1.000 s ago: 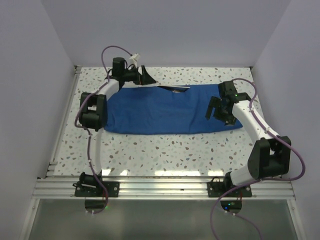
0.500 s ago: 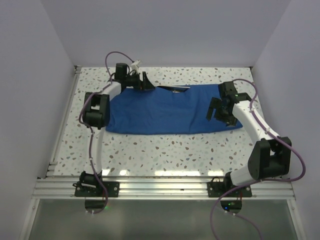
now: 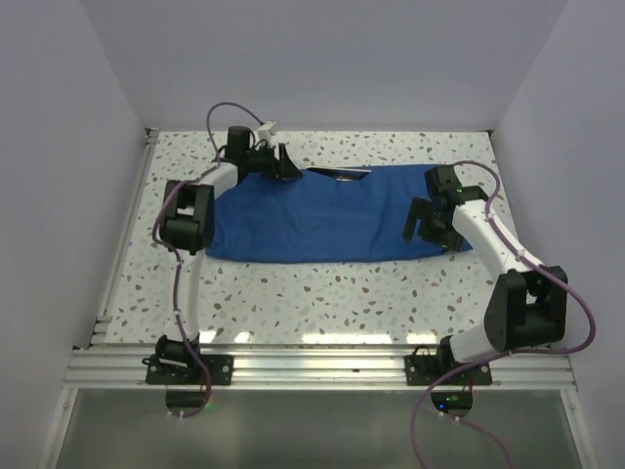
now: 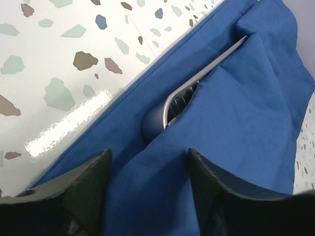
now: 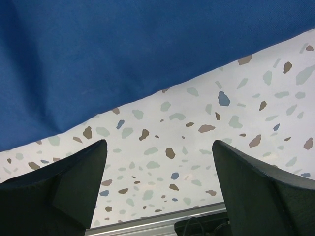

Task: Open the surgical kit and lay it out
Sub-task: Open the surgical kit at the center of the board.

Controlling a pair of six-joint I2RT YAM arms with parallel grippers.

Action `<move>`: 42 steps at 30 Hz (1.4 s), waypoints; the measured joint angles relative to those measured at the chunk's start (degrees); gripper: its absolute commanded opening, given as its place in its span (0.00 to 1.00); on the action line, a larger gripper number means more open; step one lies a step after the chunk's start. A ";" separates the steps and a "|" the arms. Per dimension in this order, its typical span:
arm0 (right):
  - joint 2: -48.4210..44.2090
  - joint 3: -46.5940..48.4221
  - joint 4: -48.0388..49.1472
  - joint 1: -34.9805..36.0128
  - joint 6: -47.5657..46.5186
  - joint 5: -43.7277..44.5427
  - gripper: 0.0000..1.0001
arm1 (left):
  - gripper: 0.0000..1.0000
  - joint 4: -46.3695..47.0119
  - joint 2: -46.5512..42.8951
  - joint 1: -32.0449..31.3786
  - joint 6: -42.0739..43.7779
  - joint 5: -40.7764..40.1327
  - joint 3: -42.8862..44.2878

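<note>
Left wrist: left fingers (image 4: 88, 182) apart, straddling a cloth wrap (image 4: 246, 113) fold | steel tray (image 4: 197, 81) rim peeks out just ahead | right fingers (image 5: 59, 187) apart over tabletop (image 5: 197, 147) beside wrap edge | advice: pinch top layer only, peel clear of tray

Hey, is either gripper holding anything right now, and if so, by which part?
Nothing is held. The left gripper is open over the blue cloth wrap near its far edge; the right gripper is open over bare table.
</note>
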 measured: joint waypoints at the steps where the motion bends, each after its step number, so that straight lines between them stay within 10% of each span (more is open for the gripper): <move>1: 0.00 -0.04 0.00 0.02 0.00 -0.02 0.92 | 0.55 0.04 -0.13 -0.04 0.02 -0.20 0.00; 9: 0.00 -0.07 0.13 0.09 0.00 -0.02 0.92 | 0.00 -0.24 -1.31 -0.46 -0.57 0.37 0.00; 30: 0.70 -0.07 0.90 0.09 -0.07 -0.28 0.92 | 0.00 -9.73 -21.35 -4.13 5.25 -13.86 -7.65; 42: 0.20 0.04 3.02 0.09 0.31 -1.57 0.92 | 0.00 -5.57 -45.09 -13.25 4.42 -14.80 -39.54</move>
